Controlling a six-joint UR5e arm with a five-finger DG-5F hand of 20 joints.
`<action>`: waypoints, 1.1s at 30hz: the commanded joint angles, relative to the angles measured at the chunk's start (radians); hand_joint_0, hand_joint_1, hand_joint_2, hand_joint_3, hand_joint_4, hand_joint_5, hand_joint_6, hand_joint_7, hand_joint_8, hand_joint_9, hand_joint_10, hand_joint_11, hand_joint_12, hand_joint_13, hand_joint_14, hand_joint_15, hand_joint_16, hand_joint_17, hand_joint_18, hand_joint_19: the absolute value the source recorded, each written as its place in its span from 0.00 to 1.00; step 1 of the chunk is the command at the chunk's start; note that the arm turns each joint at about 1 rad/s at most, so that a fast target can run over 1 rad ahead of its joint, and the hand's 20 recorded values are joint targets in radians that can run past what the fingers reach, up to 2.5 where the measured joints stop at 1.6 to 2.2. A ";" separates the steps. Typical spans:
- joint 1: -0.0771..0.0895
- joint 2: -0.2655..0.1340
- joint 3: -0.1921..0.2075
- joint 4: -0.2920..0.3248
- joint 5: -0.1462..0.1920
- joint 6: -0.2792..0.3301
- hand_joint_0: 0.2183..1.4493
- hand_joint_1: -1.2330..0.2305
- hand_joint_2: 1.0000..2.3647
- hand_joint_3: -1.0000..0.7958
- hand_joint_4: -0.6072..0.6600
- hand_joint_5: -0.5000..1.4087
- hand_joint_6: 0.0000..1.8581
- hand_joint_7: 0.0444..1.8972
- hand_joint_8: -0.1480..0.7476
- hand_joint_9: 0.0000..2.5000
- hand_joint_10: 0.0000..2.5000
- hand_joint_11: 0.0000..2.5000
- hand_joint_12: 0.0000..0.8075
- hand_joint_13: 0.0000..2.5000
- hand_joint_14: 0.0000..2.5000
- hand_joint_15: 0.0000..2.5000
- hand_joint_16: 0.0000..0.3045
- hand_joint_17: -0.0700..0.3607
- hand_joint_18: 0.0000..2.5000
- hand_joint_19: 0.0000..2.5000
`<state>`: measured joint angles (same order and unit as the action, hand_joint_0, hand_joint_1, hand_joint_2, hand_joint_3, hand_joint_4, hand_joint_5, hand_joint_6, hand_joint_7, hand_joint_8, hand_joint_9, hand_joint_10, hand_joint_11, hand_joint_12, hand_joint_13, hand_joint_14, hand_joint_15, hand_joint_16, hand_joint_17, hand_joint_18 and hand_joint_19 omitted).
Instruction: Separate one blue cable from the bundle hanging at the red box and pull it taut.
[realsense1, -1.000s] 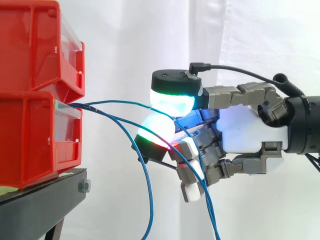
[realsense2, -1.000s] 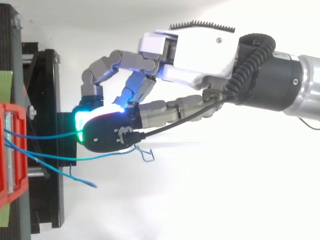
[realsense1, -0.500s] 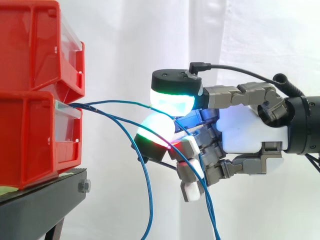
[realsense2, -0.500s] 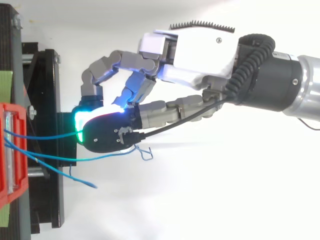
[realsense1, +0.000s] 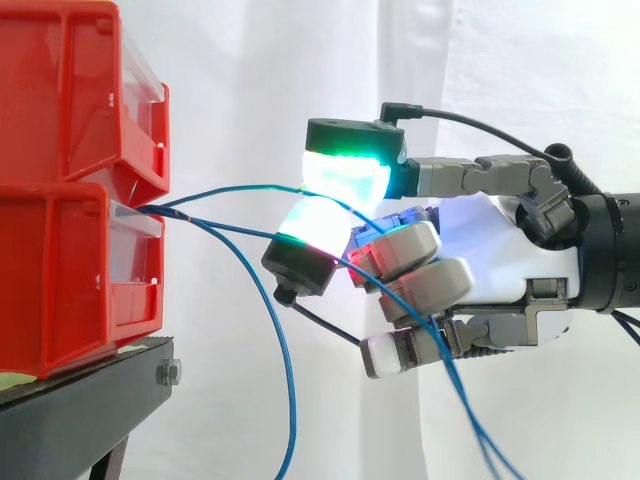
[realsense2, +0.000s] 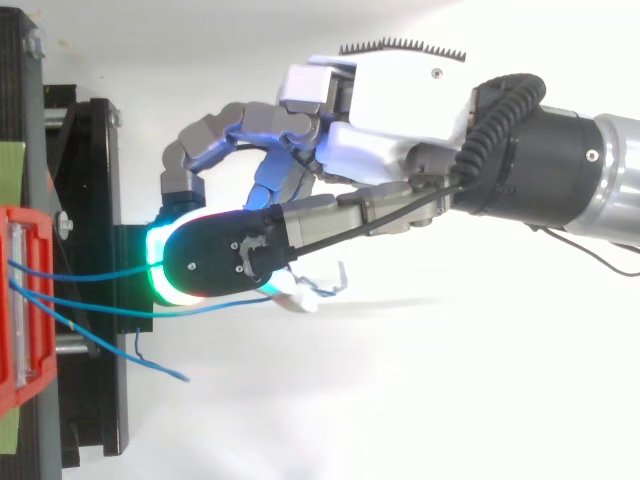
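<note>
Several thin blue cables leave the lower red bin (realsense1: 60, 270) at the left. The top cable (realsense1: 230, 191) arcs right into the hand (realsense1: 490, 260), pinched between its two glowing pads (realsense1: 345, 175). A second blue cable (realsense1: 250, 235) runs lower across the curled fingers and drops away at the bottom right. A third (realsense1: 288, 370) hangs down loose between bin and hand. From above, the hand (realsense2: 390, 100) reaches left, with its pads just short of the bin (realsense2: 15, 320), and two cables (realsense2: 95, 272) stretch from the bin to it.
An upper red bin (realsense1: 70, 90) sits stacked on the lower one, both on a black stand (realsense1: 80, 400). A loose cable end (realsense2: 165, 368) lies over the stand's edge. A white curtain hangs behind, with open room below and right of the hand.
The hand's other fingers have curled in toward the palm, with the lower cable running across their outside. The strand falling below the hand has swung right. The pinch on the top cable has held.
</note>
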<state>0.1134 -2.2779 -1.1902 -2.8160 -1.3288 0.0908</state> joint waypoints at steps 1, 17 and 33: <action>0.000 0.000 0.000 0.000 -0.003 0.014 0.36 0.32 0.02 0.52 0.56 0.16 0.46 0.52 0.51 0.50 0.03 0.68 0.42 0.58 0.00 0.63 0.12 0.36 0.39 0.25; -0.006 0.000 -0.031 0.018 -0.032 0.081 0.37 0.33 0.02 0.51 0.57 0.16 0.47 0.51 0.50 0.42 0.40 0.63 0.45 0.46 0.58 0.61 0.15 0.39 0.45 0.39; -0.006 0.000 -0.031 0.021 -0.033 0.070 0.36 0.37 0.01 0.45 0.62 0.15 0.47 0.51 0.51 0.39 0.50 0.59 0.45 0.44 0.71 0.57 0.14 0.39 0.47 0.42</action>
<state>0.1073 -2.2780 -1.2213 -2.7950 -1.3615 0.1667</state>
